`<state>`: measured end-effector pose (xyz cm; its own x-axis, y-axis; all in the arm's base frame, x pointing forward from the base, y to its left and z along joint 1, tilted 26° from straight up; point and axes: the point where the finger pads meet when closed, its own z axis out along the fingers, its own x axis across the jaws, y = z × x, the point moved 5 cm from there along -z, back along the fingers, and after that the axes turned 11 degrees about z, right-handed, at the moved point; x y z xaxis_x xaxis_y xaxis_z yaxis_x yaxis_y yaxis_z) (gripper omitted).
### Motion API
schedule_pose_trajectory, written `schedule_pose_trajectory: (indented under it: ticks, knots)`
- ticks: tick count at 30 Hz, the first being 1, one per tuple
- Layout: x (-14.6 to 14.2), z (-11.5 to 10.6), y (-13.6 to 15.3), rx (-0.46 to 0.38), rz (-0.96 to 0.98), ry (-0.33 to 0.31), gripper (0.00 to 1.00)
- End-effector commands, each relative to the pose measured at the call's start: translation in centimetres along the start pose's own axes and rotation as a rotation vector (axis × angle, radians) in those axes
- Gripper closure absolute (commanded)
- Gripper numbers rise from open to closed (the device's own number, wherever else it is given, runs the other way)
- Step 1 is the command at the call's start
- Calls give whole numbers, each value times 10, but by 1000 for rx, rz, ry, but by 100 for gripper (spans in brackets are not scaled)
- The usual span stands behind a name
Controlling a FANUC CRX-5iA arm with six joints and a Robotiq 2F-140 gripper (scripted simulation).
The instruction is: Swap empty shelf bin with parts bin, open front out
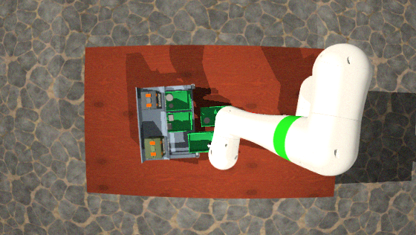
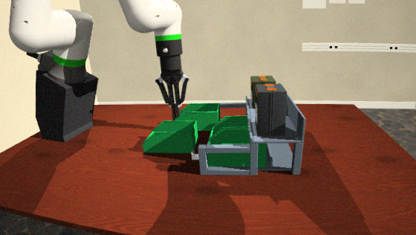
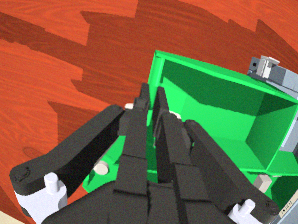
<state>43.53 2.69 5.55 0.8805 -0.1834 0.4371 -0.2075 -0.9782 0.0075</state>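
Observation:
My gripper [image 2: 174, 111] [image 3: 150, 95] is shut on the front wall of the empty green bin [image 1: 200, 142] [image 2: 200, 111] [image 3: 220, 112]. The bin is upright and sticks out past the front of the grey shelf [image 1: 140, 123] [image 2: 226, 149]; its slot [image 1: 179, 143] shows bare grey. In the top view the arm hides the gripper. The green bin with parts [image 1: 209, 116] [image 2: 172, 137] stands on the table right beside it, in front of the shelf, with a grey round part [image 1: 206, 120] inside.
Two more green bins [image 1: 178, 100] [image 1: 180, 120] with parts sit in the shelf's lower level. An olive box [image 1: 154, 146] [image 2: 261, 79] and a dark grey box [image 1: 148, 100] [image 2: 271, 108] stand on the upper board. The robot base [image 2: 63, 108] is at the table's end.

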Motion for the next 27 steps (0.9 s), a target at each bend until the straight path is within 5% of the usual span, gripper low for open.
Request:
schedule_pose_trajectory:
  ticks: [1,27]
  knots:
    - [0,0,0,0,0,1,90]
    - [-7,0,1,0,0,1,90]
